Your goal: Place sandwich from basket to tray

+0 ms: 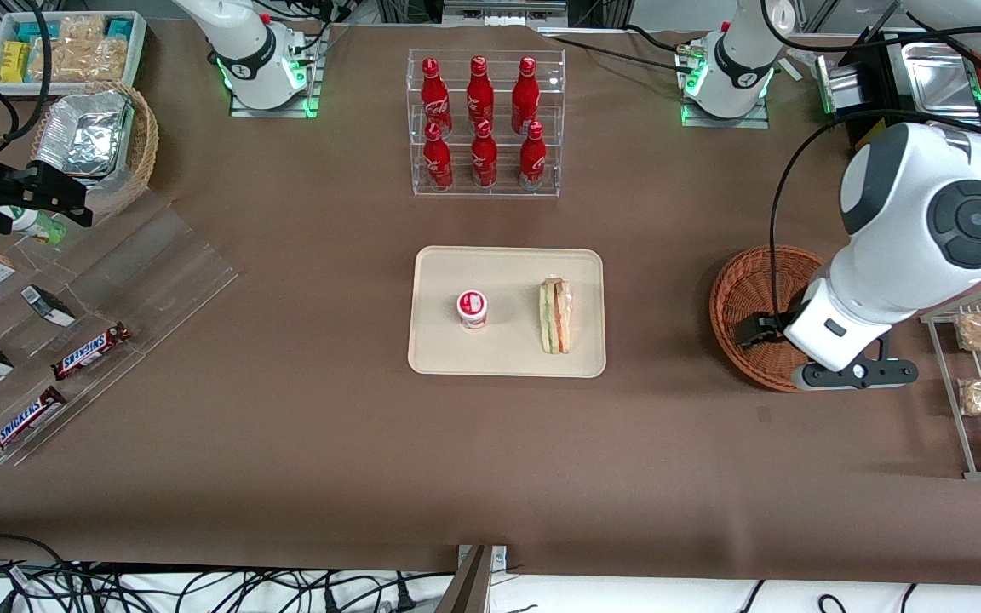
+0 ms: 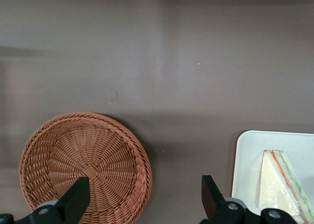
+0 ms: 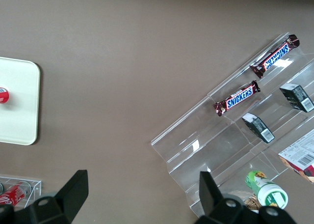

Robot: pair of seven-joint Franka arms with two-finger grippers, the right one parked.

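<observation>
End effector hangs wide open, seemingly above the basket; sandwich on tray.

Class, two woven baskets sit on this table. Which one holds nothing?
The reddish-brown basket under the gripper, whose fingers are open. The lighter tan basket holds foil containers.

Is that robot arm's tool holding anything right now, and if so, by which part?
Nothing is held. The tool is open and empty above the basket, which is also empty. The sandwich already lies on the tray.
</observation>
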